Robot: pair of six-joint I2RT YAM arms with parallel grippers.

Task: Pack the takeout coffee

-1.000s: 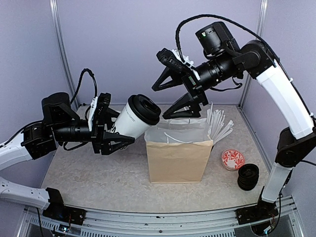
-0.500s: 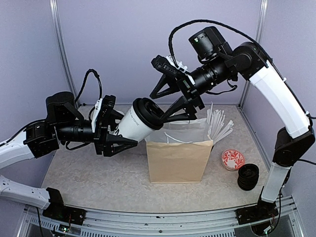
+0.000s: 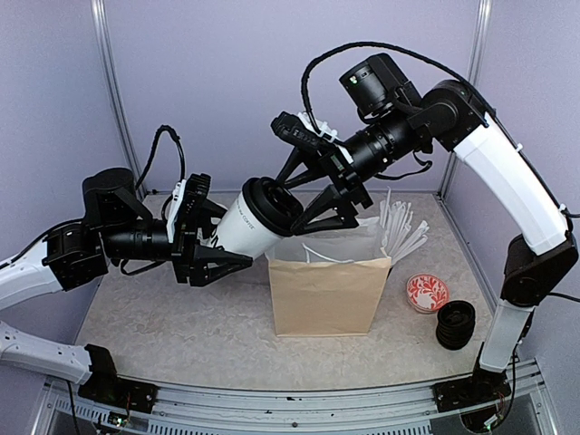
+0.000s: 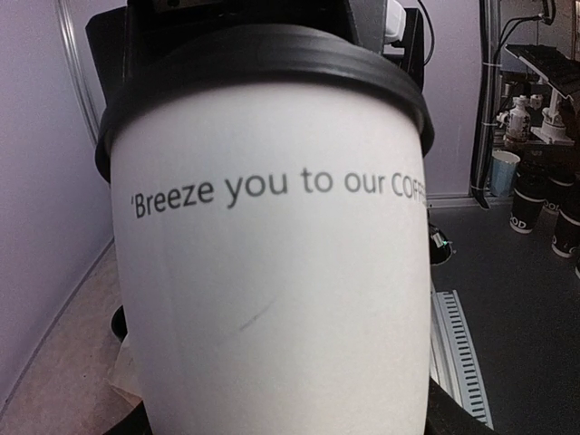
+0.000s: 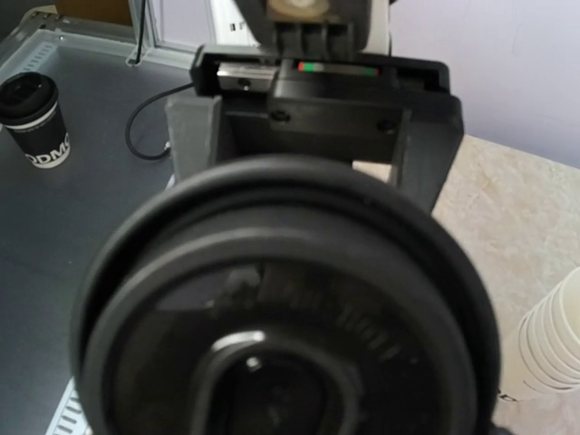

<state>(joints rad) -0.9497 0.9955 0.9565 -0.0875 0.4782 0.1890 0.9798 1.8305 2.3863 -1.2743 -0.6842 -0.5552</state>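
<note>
A white paper coffee cup (image 3: 237, 227) with a black lid (image 3: 274, 207) lies tilted on its side in the air, lid pointing right, just left of the brown paper bag (image 3: 326, 292). My left gripper (image 3: 228, 234) is shut on the cup's body. The cup fills the left wrist view (image 4: 272, 272), where black lettering shows under the lid (image 4: 263, 63). My right gripper (image 3: 286, 207) is open, with one jaw above and one below the lid. I cannot tell if they touch it. The lid fills the right wrist view (image 5: 281, 317) and hides my right fingers there.
The bag stands open mid-table with a white liner inside. White sticks (image 3: 399, 231) stand behind its right side. A red patterned dish (image 3: 427, 293) and a stack of black lids (image 3: 455, 323) lie at the right. Stacked white cups (image 5: 553, 344) show on the table.
My right gripper has moved left and down, and its open jaws now straddle the lid. My left gripper has shifted the cup slightly right.
</note>
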